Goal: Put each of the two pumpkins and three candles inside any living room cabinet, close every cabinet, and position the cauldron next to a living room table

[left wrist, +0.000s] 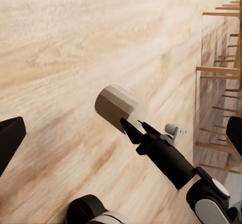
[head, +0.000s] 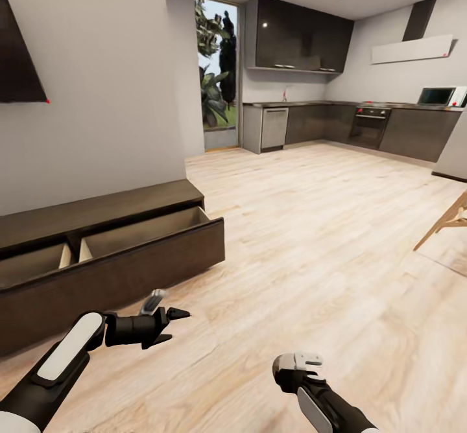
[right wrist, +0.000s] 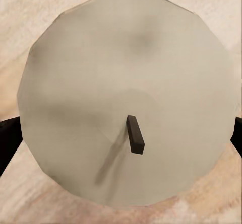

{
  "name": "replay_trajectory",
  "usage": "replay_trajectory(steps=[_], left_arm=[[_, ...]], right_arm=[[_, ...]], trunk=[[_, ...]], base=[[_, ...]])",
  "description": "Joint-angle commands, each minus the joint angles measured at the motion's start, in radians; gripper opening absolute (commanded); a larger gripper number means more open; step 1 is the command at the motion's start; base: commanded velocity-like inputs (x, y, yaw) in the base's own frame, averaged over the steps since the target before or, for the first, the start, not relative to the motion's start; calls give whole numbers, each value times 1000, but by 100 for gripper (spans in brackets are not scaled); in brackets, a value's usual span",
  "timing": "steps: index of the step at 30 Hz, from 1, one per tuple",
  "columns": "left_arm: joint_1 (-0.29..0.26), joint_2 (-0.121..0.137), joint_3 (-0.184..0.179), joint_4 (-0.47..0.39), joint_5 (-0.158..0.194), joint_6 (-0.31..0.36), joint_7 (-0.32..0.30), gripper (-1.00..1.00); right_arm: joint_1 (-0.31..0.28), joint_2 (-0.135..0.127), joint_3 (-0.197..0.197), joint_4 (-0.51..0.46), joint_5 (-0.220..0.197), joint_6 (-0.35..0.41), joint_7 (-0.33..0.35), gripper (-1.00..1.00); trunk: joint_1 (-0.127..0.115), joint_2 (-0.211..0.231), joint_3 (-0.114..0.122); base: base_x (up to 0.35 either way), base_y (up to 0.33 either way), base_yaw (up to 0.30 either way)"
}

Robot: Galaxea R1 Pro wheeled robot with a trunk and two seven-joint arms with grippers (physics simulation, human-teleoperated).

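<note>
Dark-brown wood grain marks the cabinet (head: 97, 225) at your left: long, low, flat-topped, set against the pale grey wall, with both wide drawers pulled out and their light inner walls and a thin divider showing. You cannot see the drawer bottoms from the head camera. Blond plank floor (head: 311, 225) runs from it to a glossy dark kitchen at the far end, and slanted light wooden legs (head: 444, 222) poke in at the right edge. Your left gripper (head: 170, 325) hovers low in front of the cabinet's drawer front, black and tapered, its pointed fingers wide apart with nothing between them. Your right gripper (head: 299, 363) sits low at the bottom of the head view, grey and black; there you cannot tell how its jaws stand. Your right wrist camera looks straight down on the candle (right wrist: 128, 98), a faceted, matte cream disc with a short dark wick (right wrist: 135, 134), the black fingertips clamped at its two sides. In the left wrist view that candle (left wrist: 117, 106) is a stubby cylinder at the tip of your right arm (left wrist: 171, 158), above the floor.
</note>
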State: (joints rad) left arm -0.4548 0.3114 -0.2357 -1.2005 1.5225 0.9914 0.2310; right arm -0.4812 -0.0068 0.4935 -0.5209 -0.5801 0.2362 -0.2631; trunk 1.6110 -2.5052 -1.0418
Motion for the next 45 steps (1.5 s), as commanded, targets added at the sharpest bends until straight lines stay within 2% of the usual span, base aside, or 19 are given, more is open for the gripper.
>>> replay_trajectory(steps=[1,11,24,45], left_arm=[[-1,0,-1,-1,10,0,10,100],[-1,0,-1,0,9,0,10,100],[-1,0,-1,10,9,0,10,100],[-1,-2,-1,15,10,-2,9,100]], right_arm=[[0,-1,6,-2,-8,3,-8,-100],[0,-2,7,-3,-8,13,-6,-100],[-8,-2,7,-4,-10,15,-5,-100],[-8,-2,7,-5,-2,15,-7,-100]], trunk=[[-1,0,3],[-5,2,40],[-11,5,77],[-91,152,114]], base=[[0,0,292],[0,0,288],[0,0,223],[0,0,180]])
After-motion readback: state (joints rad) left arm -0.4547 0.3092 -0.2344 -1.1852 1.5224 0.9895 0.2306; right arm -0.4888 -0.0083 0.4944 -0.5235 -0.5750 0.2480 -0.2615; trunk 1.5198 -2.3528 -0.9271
